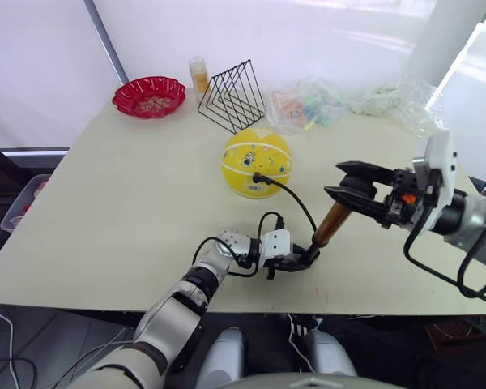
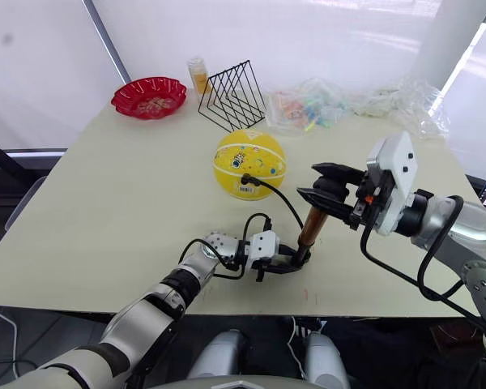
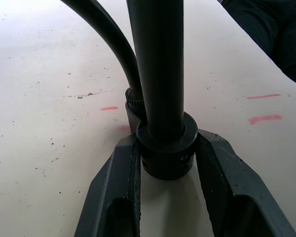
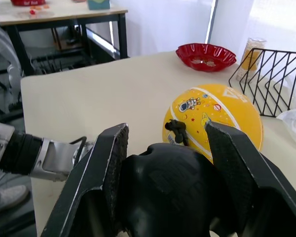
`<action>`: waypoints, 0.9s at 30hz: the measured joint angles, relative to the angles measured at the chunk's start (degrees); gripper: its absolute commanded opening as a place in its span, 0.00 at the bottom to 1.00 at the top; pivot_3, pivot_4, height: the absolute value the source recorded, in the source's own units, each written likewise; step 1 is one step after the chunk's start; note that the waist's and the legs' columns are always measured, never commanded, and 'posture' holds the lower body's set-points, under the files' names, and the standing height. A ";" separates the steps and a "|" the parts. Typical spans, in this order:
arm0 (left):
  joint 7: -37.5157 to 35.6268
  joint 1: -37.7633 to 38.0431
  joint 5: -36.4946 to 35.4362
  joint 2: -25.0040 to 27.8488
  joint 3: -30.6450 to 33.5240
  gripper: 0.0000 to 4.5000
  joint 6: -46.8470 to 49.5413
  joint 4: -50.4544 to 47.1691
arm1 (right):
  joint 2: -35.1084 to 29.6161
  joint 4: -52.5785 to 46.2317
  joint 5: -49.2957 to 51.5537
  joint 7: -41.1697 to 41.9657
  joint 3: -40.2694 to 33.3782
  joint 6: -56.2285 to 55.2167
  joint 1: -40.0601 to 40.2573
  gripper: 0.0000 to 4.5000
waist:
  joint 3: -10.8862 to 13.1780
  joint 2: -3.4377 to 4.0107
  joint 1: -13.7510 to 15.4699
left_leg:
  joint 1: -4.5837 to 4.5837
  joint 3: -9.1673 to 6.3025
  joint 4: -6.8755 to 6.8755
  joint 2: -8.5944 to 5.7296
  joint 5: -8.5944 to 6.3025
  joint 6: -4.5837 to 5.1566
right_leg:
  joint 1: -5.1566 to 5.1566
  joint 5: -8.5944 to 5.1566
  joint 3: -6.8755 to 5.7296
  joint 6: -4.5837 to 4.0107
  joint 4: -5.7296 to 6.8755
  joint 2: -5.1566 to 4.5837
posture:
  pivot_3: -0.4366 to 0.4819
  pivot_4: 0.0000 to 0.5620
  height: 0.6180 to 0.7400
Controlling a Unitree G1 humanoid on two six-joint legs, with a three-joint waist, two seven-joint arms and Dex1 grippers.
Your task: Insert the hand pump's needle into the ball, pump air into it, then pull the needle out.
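Observation:
The yellow ball [image 1: 257,162] rests round on the table's middle. The needle's black fitting [image 1: 257,176] is plugged into the ball's near side, and the metal tip is hidden inside. A thin black hose [image 1: 296,201] runs from it to the hand pump's [image 1: 333,222] lower end. The gold tube leans up to the right. My left gripper [image 1: 298,261] is shut on the pump's black bottom cap [image 3: 166,150], pressing it to the table. My right gripper [image 1: 350,193] is shut on the black handle [image 4: 167,192] at the top.
A red bowl [image 1: 149,96], an orange-filled bottle [image 1: 198,77] and a black wire rack [image 1: 232,97] stand along the far edge. Crumpled plastic bags [image 1: 312,105] lie at the back right. The pump's base sits close to the table's front edge [image 1: 227,306].

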 measured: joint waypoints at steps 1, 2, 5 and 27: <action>0.18 0.07 0.00 0.00 0.01 0.25 0.00 0.00 | 0.65 -0.10 -1.47 0.12 0.97 -1.14 0.79 0.45 | -0.01 0.01 -0.04 | 0.03 0.04 0.00 0.00 -0.03 -0.05 | 0.01 0.00 0.05 0.00 0.00 -0.01 | 0.48 0.27 0.97; 0.23 0.08 0.00 0.00 0.01 0.25 0.00 0.00 | 0.72 -0.12 -1.68 0.12 1.16 -1.26 0.92 0.45 | -0.01 0.01 -0.05 | 0.04 0.05 0.01 0.00 -0.05 -0.08 | 0.02 0.00 0.06 0.00 0.00 -0.01 | 0.48 0.27 0.97; 0.48 0.22 0.00 0.00 0.00 0.25 0.00 0.00 | 0.80 -0.08 -3.87 0.59 2.86 -2.46 1.79 0.45 | -0.05 -0.03 -0.04 | 0.05 0.01 0.01 0.02 -0.07 -0.12 | 0.02 0.00 0.05 0.00 0.00 -0.02 | 0.48 0.27 0.97; 1.13 1.31 0.00 0.04 0.32 0.25 0.00 0.00 | 12.02 11.02 -21.40 5.89 14.55 -17.38 9.97 0.45 | -0.44 -0.23 -0.12 | 0.11 -0.01 -0.03 0.04 -0.04 -0.07 | 0.04 0.00 0.05 -0.01 0.03 0.06 | 0.48 0.27 0.97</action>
